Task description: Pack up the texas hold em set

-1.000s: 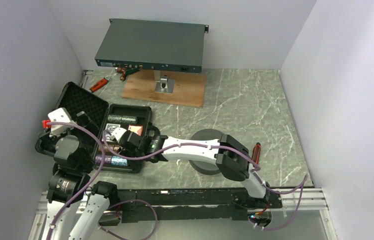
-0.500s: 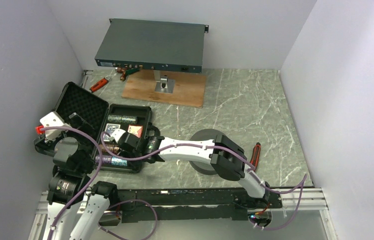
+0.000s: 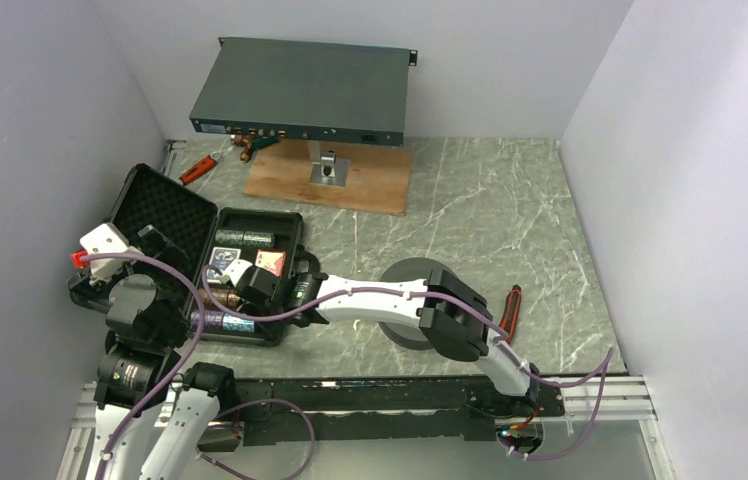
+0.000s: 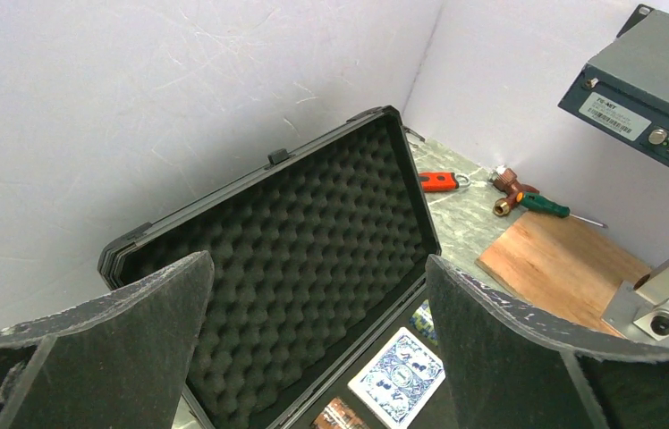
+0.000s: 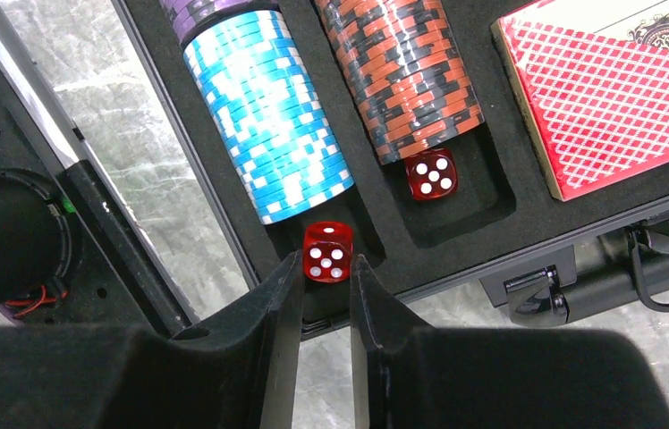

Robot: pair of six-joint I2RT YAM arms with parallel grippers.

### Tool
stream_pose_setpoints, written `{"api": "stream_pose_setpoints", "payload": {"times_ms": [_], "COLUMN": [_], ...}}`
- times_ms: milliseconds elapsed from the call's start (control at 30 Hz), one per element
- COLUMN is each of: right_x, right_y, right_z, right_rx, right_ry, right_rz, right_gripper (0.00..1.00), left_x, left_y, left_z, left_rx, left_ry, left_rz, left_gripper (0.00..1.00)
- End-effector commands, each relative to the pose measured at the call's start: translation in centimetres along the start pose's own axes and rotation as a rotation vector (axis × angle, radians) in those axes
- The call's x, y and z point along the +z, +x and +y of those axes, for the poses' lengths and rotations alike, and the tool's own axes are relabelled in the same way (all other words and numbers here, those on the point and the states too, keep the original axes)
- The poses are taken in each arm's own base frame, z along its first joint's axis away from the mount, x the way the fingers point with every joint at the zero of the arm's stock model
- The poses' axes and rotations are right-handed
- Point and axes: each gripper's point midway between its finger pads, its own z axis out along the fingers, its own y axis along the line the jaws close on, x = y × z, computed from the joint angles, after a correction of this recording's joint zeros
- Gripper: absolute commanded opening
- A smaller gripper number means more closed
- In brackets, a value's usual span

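**Case open at nine o'clock, one die in the right pincer**

On the desk (image 3: 510, 210), one grey rack box (image 3: 300, 90) stands at twelve o'clock. One black briefcase (image 3: 297, 232) lies open at nine o'clock, its foam lid (image 4: 313, 223) thrown back toward ten. One foam ring (image 3: 408, 272) rests near six, partly under the right arm.

The case holds four chip stacks: blue stack (image 5: 268, 116), orange stack (image 5: 411, 71), purple stack (image 5: 197, 11) and green stack. It also holds one red deck (image 5: 617, 98) and one blue deck (image 4: 398, 366).

Of two dice, the pocket die (image 5: 430, 174) sits at the orange stack's end. The right pincer (image 5: 326, 268), narrow, pinches the gripped die (image 5: 328, 243) beside the blue stack. The left pincer (image 4: 313, 268) gapes wide and empty over the lid.
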Motion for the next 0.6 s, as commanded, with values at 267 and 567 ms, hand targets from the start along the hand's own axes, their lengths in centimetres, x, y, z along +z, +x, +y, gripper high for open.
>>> {"api": "stream_pose_setpoints", "payload": {"times_ms": [267, 567], "right_x": [-1.8, -5.6], "right_y": [-3.3, -5.8], "right_z": [-0.3, -4.3], "right_rx": [0.019, 0.157], "right_ry": [0.023, 0.169], "right_rz": [-0.094, -0.206], "right_gripper": [0.51, 0.57], "left_x": [0.1, 0.1], "left_y": [-0.6, -0.5], "left_z": [-0.5, -0.7], "left_rx": [-0.007, 0.000], "left_ry": [0.025, 0.038], "left_rz": [-0.023, -0.020], "left_gripper": [0.95, 0.95]}}
